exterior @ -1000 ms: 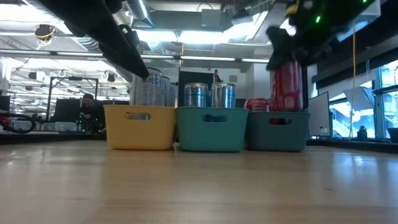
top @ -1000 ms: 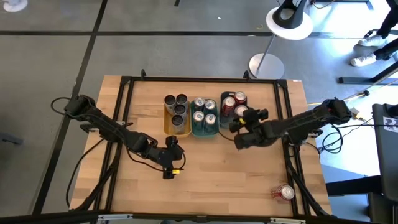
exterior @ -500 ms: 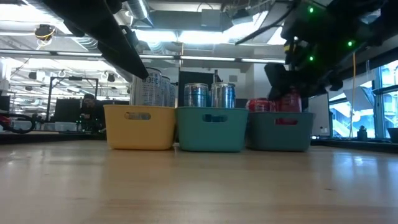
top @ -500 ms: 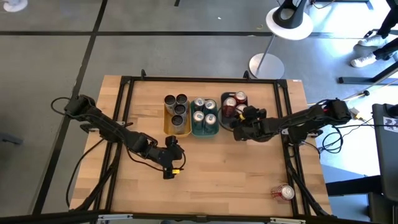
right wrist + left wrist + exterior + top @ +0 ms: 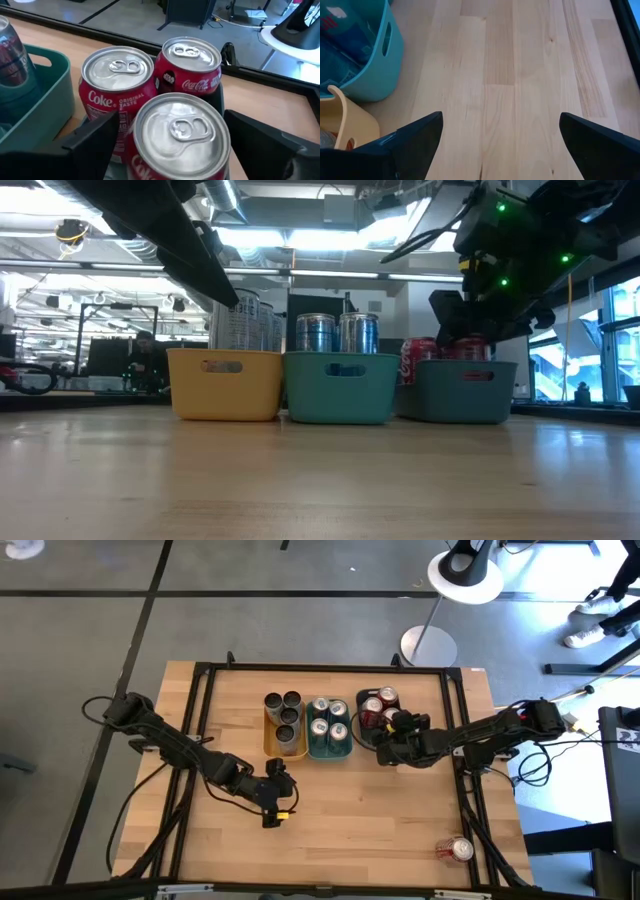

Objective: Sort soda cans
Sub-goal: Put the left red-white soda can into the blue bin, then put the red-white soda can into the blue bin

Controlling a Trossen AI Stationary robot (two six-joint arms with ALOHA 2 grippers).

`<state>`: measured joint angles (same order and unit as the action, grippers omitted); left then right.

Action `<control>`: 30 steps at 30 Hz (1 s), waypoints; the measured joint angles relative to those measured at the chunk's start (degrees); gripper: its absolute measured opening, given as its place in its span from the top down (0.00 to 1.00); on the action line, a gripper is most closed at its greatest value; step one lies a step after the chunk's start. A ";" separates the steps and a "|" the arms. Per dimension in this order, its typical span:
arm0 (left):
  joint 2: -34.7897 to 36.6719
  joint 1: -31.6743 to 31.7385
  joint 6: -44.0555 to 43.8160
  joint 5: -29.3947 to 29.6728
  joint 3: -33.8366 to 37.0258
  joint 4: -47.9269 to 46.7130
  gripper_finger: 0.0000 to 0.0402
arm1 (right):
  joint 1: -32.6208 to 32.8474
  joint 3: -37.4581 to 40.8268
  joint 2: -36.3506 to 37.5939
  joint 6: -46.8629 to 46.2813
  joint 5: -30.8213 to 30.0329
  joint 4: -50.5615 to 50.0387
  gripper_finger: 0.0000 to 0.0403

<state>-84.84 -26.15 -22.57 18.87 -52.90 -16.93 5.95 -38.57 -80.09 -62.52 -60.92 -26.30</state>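
Two dark arms reach over the wooden table (image 5: 340,810), the largest thing in the scene, though the left wrist view cuts it down to mostly bare planks. The left arm waits over the near-left middle, its left gripper (image 5: 272,802) spread wide above empty wood with nothing between its fingers. At the far middle stand three trays in a row, side by side: the yellow tray (image 5: 224,384) on the left, the teal tray (image 5: 344,388) in the centre, and the dark tray (image 5: 468,390) on the right, whose rim is largely covered from above by the right arm. The right gripper (image 5: 172,137) hovers at that dark tray, its fingers apart on either side of the nearest red can (image 5: 176,135), seemingly without clamping it; whether the pads touch its sides is hard to make out. That can stands upright in the tray with two other red cans (image 5: 116,87) just beside it. Dark cans (image 5: 283,708) fill the yellow tray, and silver-teal cans (image 5: 328,718) the teal one; in the low view only their tops rise above the walls. One lone red can (image 5: 457,849) stands upright near the table's near-right corner, well apart from everything.
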 joint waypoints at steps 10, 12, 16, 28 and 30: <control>0.00 0.00 0.00 0.00 0.00 -0.24 0.03 | 0.01 -6.90 4.45 7.62 12.92 -13.41 0.12; 0.00 0.00 0.01 0.00 0.00 -0.21 0.03 | 0.05 -9.65 5.94 9.12 17.06 -18.64 0.12; 0.00 0.00 0.56 0.00 0.00 -0.22 0.03 | 1.84 -15.50 9.57 10.74 24.57 -28.36 0.12; 0.00 0.02 2.40 0.00 0.00 -0.13 0.03 | 14.28 -28.52 14.32 8.11 51.31 -34.95 0.12; 0.00 0.02 2.41 0.00 0.00 -0.13 0.03 | 17.86 -28.52 14.30 5.49 53.03 -32.76 0.12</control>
<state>-84.84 -26.13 -20.16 18.87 -52.90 -17.06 23.80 -67.09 -65.80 -57.03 -7.89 -59.06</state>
